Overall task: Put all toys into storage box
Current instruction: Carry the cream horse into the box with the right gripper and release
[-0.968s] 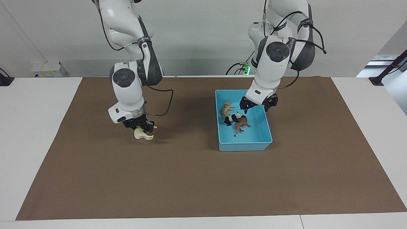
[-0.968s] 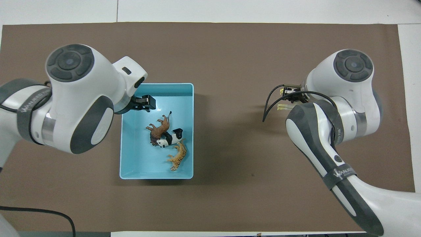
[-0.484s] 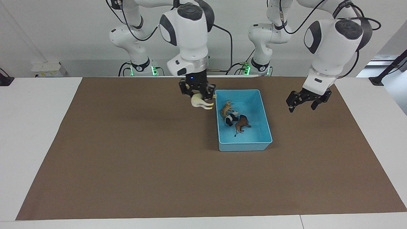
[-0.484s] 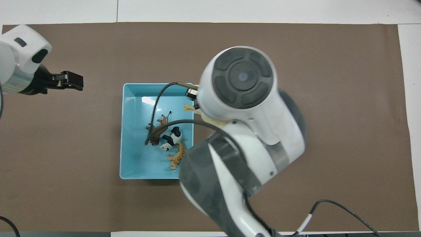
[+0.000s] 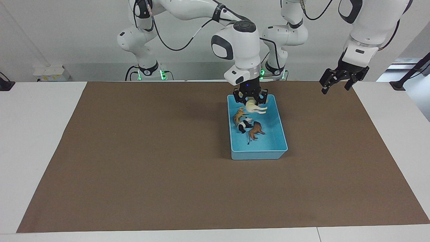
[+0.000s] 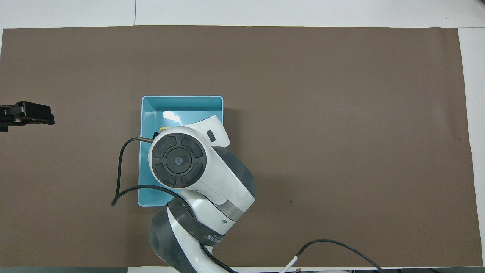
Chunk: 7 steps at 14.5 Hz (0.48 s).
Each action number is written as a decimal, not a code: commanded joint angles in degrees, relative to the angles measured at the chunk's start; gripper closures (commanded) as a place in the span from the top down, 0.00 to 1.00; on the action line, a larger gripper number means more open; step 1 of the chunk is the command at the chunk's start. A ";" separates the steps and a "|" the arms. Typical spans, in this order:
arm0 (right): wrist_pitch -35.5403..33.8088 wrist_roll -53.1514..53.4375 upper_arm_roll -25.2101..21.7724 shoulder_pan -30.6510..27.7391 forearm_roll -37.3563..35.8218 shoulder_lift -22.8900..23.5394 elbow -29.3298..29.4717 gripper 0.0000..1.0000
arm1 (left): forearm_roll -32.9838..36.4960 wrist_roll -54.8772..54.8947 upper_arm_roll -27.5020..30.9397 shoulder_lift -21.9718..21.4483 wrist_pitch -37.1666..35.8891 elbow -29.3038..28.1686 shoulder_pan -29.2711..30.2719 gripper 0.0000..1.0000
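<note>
The light-blue storage box sits on the brown mat, toward the left arm's end of the table. The orange tiger, the panda and the brown lion lie in it. My right gripper is over the box's end nearer the robots and is shut on the cream-white horse, which hangs well above the box floor. In the overhead view my right arm covers most of the box and all the toys but a sliver of the horse. My left gripper is open and empty, raised over the mat's edge.
The brown mat covers most of the white table. A black cable loops off my right arm over the box's side. My left gripper also shows at the edge of the overhead view.
My right arm carried the horse from the right arm's end of the mat to over the box. My left gripper pulled out of the box, up and away to the mat's edge.
</note>
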 commanded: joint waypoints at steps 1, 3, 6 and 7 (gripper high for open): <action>0.50 4.03 -0.38 0.28 1.00 -0.23 0.03 1.00 | 0.52 4.75 -1.59 -0.67 -0.57 0.32 4.82 1.00; 0.23 7.30 -0.38 0.90 1.00 -0.14 0.47 1.00 | 0.25 4.94 -3.43 0.82 -1.81 1.74 6.14 1.00; -0.56 10.38 -0.47 0.72 0.91 -0.23 0.91 1.00 | 0.25 5.38 -4.58 3.46 -4.71 6.23 6.68 1.00; -1.78 10.65 -0.56 0.29 1.00 -0.75 0.91 1.00 | 0.17 5.64 -5.19 3.38 -4.54 5.88 6.68 1.00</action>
